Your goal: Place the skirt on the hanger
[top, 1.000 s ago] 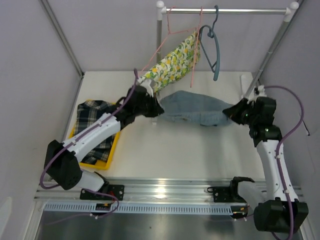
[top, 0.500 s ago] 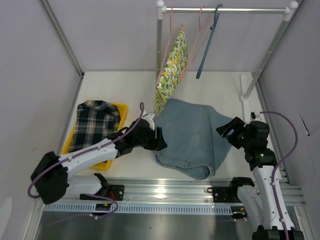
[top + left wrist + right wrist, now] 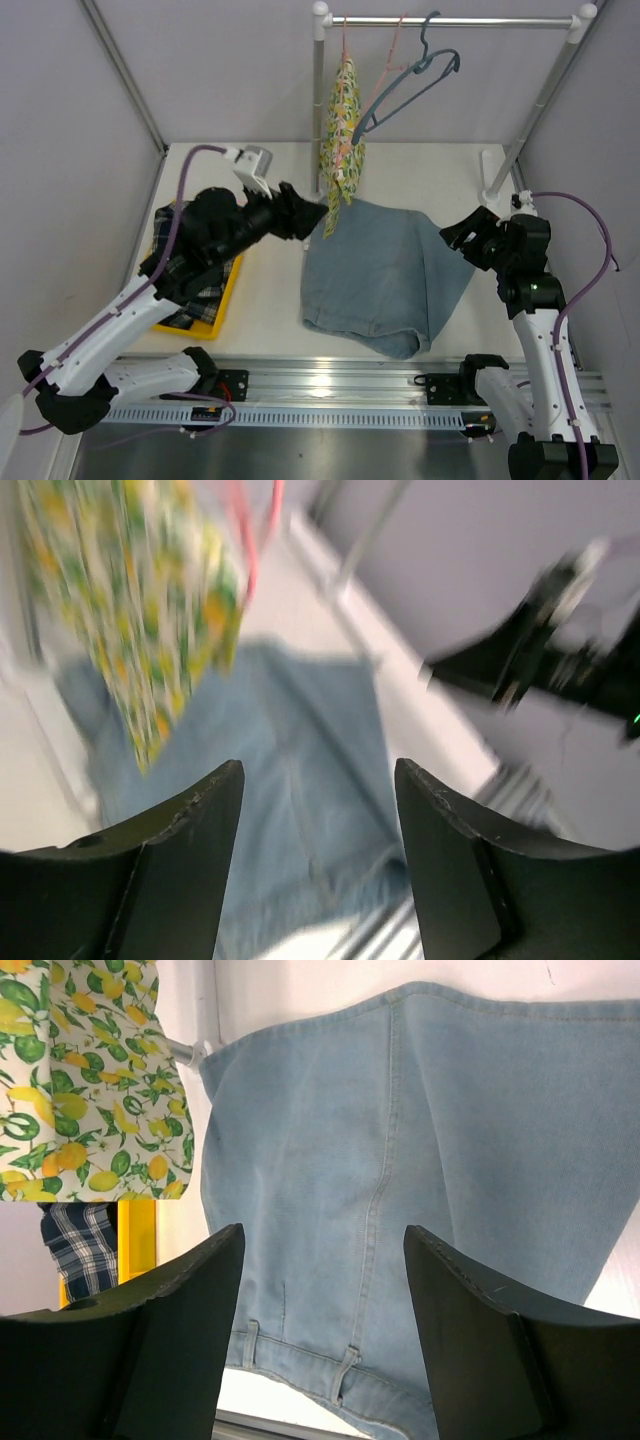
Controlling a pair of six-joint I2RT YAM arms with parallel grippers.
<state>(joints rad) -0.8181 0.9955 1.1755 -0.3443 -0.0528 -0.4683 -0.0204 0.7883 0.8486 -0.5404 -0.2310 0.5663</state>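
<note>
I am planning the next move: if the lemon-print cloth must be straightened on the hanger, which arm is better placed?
Probably the left. The left tool is open beside the lower edge of the lemon-print cloth, which hangs on the hanger. The right tool is open too, but farther off, across the denim garment.

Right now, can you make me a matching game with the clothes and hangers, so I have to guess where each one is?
Things:
1. lemon-print cloth
2. blue-grey hanger
3. denim cloth
4. plaid shirt

Places:
A. lying in the yellow tray
B. spread out on the table
C. on the rail, holding nothing
D. hung on a pink hanger

Pairs: 1-D, 2-C, 3-B, 4-A
</note>
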